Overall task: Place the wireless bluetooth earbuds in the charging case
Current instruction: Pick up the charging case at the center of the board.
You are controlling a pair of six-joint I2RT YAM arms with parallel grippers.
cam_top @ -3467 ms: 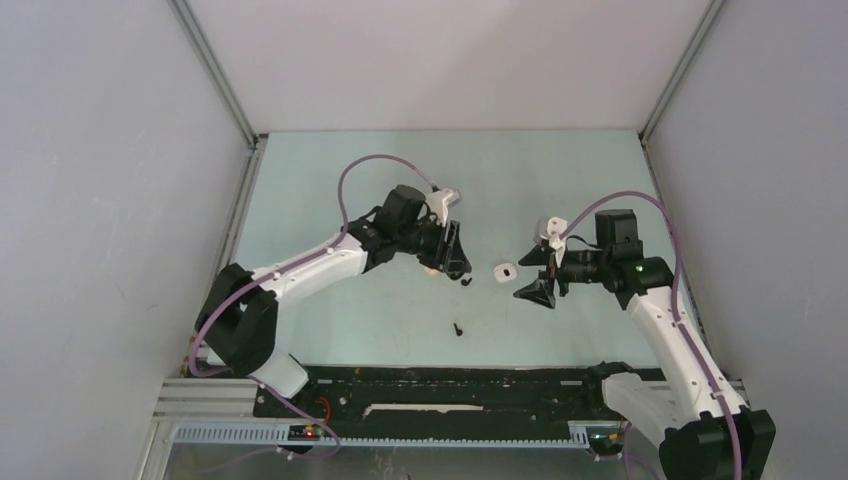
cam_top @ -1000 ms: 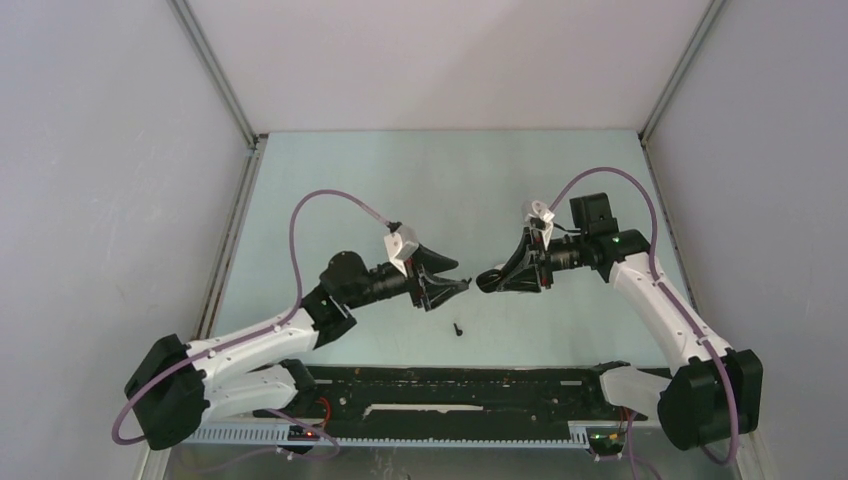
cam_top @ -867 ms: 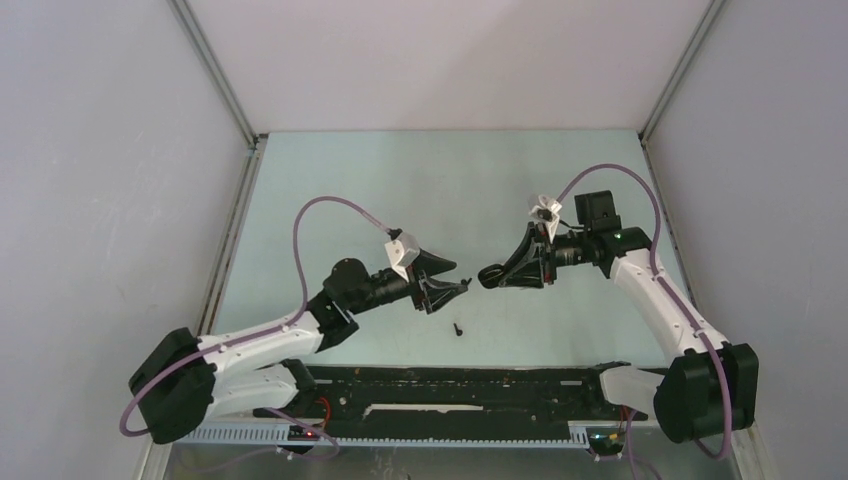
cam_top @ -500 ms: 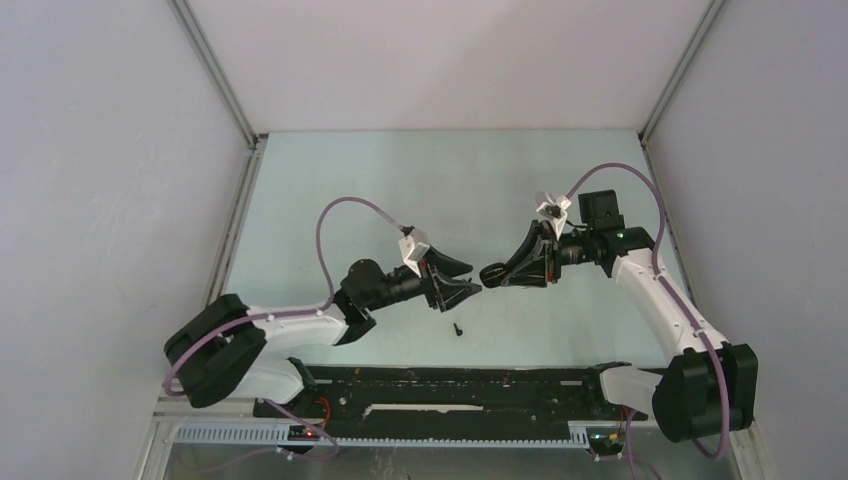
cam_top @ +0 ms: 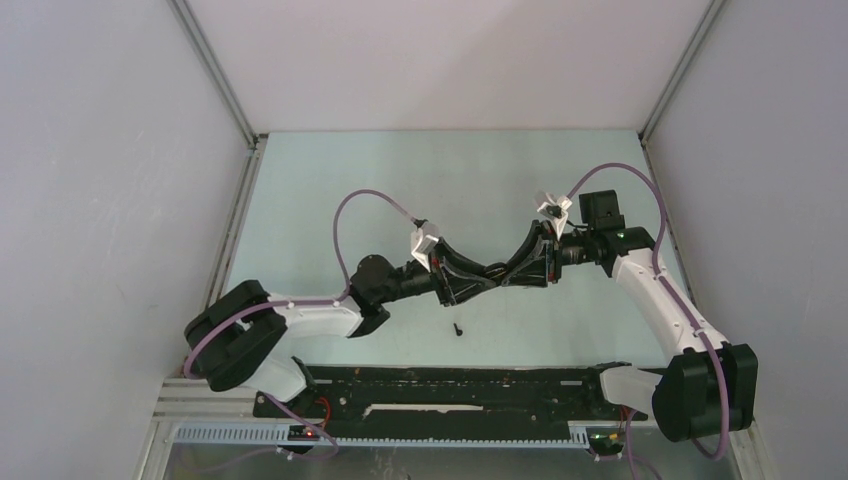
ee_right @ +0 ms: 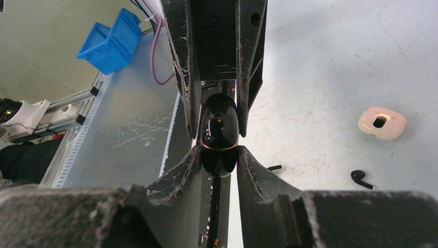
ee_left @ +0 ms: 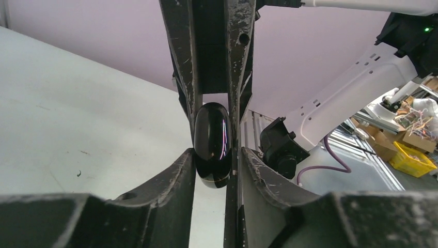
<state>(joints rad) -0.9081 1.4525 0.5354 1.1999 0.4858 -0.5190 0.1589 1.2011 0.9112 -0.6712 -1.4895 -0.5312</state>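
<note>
**Case gripped from both ends above the table, earbuds not yet in**

Left gripper (ee_left: pixel 216 155): jaws drawn in against both flanks of the glossy black case (ee_left: pixel 212 137). By the look of it they are clamping it, though contact on one side is hard to confirm. Right gripper (ee_right: pixel 218 152): jaws clenched on the opposite end of the same case. The two pairs of fingers meet nose to nose with the case bridged between them. A thin seam runs across the case in the right wrist view. The lid appears closed, but I cannot tell for certain.

Below and well apart from the case, one black earbud (ee_right: pixel 361 178) lies on the table (cam_top: pixel 330 200). A small dark sliver (ee_right: pixel 275 167) lies just beside the right finger. It may be the second earbud, but it is too hidden to say. A pale case (ee_right: pixel 382 123) lies farther out with a dark opening facing up. The top view shows both arms reaching inward to meet at mid-table.

Judgement: the step in hand is case preparation, a hand-off to re-seat the grip. No earbud has been picked up, so the task is at an early stage.

The next move needs the left gripper to hold the case firmly while the right one opens and lets go. The shell is smooth and rounded, so uneven squeeze could pop it out sideways.
</note>
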